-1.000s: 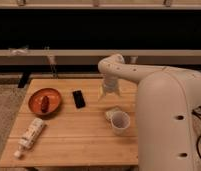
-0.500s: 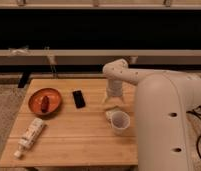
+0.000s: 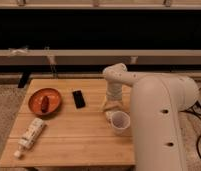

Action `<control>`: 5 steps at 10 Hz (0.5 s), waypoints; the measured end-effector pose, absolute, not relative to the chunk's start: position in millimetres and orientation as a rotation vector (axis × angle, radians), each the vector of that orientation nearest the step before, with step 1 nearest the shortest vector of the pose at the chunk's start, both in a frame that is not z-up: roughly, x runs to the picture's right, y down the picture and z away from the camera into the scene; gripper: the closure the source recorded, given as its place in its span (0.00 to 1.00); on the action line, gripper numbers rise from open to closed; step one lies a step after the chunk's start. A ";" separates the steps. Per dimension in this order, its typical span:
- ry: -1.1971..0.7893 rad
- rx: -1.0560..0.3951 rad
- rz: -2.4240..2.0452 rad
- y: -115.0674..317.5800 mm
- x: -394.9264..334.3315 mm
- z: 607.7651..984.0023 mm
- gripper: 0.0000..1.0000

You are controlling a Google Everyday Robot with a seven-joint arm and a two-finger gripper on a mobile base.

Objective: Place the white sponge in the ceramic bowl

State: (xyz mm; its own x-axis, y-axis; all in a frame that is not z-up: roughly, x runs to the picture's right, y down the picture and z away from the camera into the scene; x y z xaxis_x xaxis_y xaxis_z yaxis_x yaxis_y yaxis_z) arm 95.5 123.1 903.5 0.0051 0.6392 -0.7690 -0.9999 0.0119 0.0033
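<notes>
My gripper (image 3: 113, 104) hangs over the right half of the wooden table (image 3: 69, 145), pointing down with its fingers spread open. A small pale block, the white sponge (image 3: 111, 111), lies right under the fingertips, partly hidden by them. I cannot tell whether the fingers touch it. The ceramic bowl (image 3: 37, 107) is orange-brown and shallow and sits at the table's left, far from the gripper. A dark reddish item (image 3: 45, 103) lies in it.
A round white cup (image 3: 120, 122) stands just in front and right of the gripper. A black phone (image 3: 78, 99) lies between bowl and gripper. A long white labelled tube (image 3: 30, 135) lies at the front left. My pale arm and body fill the right side.
The gripper has come down and slightly right, toward the tabletop next to the cup. The things on the table have not moved.
</notes>
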 end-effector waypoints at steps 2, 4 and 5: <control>0.711 -0.695 1.465 130.5 98.9 906.8 0.20; 0.724 -0.707 1.477 134.0 102.0 907.9 0.27; 0.726 -0.714 1.487 134.5 103.9 907.6 0.38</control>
State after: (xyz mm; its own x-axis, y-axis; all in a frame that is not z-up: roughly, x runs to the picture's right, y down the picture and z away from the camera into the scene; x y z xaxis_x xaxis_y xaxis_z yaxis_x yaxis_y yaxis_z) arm 103.9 134.5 907.6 -0.0367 0.6066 -0.7942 -0.9993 -0.0301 0.0232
